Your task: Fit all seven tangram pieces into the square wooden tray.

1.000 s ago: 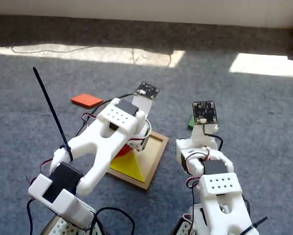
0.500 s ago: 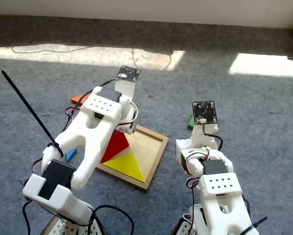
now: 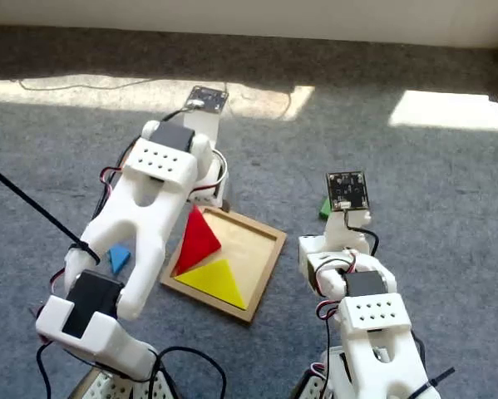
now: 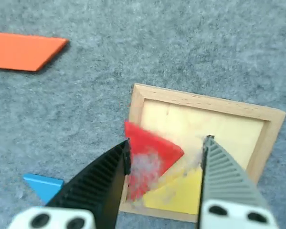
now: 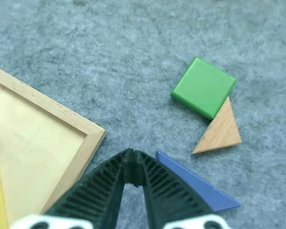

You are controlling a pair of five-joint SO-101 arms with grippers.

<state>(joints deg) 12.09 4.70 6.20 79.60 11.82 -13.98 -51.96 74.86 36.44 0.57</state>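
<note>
Though left end effector [image 4: 166, 141] gapes above tray [image 4: 200, 101], right end effector [image 5: 132, 152] sits closed beside blue triangle [image 5: 195, 186].

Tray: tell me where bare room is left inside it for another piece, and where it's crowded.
Bare wood lies between the red triangle, the yellow triangle and the two rims of the tray that they don't touch. Crowded: the half those triangles fill.

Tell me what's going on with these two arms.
The left gripper hangs open over the red triangle, which lies in the tray beside the yellow triangle. The right gripper is shut above the carpet. The dark blue triangle, green square, wooden triangle, orange parallelogram and light blue triangle lie outside the tray.
</note>
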